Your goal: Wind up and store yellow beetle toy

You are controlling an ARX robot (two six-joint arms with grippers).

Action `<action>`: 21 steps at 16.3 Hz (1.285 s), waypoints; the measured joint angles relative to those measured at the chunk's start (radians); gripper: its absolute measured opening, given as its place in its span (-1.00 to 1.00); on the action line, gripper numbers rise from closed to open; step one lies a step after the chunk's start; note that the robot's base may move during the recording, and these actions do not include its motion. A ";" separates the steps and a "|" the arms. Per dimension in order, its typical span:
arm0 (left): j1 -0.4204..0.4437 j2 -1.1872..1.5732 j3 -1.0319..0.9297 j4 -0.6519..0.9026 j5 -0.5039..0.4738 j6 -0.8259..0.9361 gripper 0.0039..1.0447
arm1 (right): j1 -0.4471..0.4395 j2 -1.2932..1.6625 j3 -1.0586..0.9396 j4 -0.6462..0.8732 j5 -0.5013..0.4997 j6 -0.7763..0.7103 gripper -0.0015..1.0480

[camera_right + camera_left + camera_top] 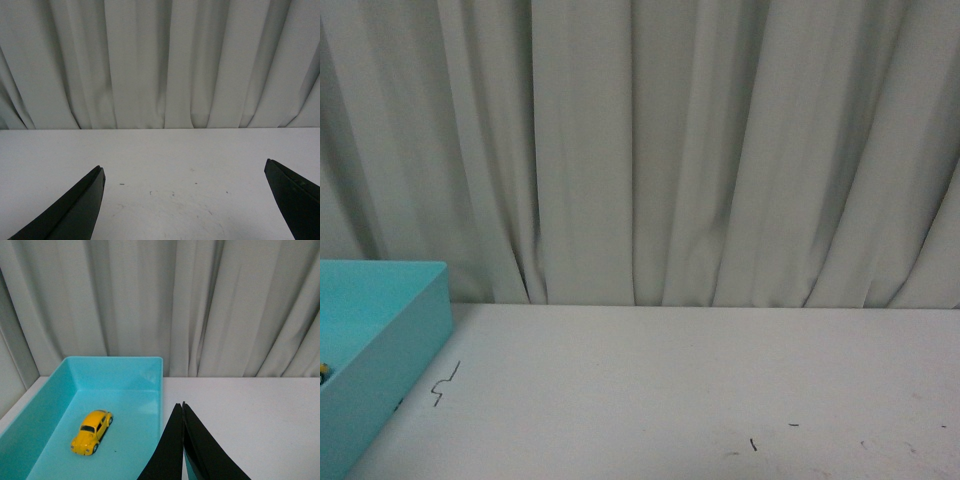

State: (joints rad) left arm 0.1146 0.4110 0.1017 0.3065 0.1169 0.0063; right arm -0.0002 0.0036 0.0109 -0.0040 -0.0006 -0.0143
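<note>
The yellow beetle toy [92,431] rests on its wheels on the floor of a turquoise bin [125,390] in the left wrist view. My left gripper [181,406] is shut with nothing between its black fingers, hanging over the bin's near right wall, apart from the toy. In the right wrist view my right gripper [184,167] stands open over bare white table, its two black fingers [82,200] wide apart and empty. In the front view only a corner of the bin [390,330] shows at the left edge, with a speck of yellow [324,371] inside; neither arm appears there.
A white tabletop [700,390] with small dark scuff marks runs to a grey pleated curtain [650,150] at the back. The bin sits at the table's left end.
</note>
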 joint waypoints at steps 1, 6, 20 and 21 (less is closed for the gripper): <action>-0.061 -0.029 -0.013 -0.017 -0.079 -0.001 -0.97 | 0.000 0.000 0.000 0.000 0.000 0.000 0.87; -0.114 -0.129 -0.053 -0.075 -0.117 -0.001 -0.97 | 0.000 0.000 0.000 0.000 0.001 0.000 0.87; -0.115 -0.406 -0.092 -0.310 -0.117 -0.002 -0.97 | 0.000 0.000 0.000 0.001 0.001 0.000 0.87; -0.115 -0.406 -0.092 -0.309 -0.117 -0.002 -0.97 | 0.000 0.000 0.000 0.001 0.001 0.000 0.87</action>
State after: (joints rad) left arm -0.0002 0.0055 0.0101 -0.0029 -0.0006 0.0044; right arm -0.0002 0.0036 0.0109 -0.0032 0.0002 -0.0143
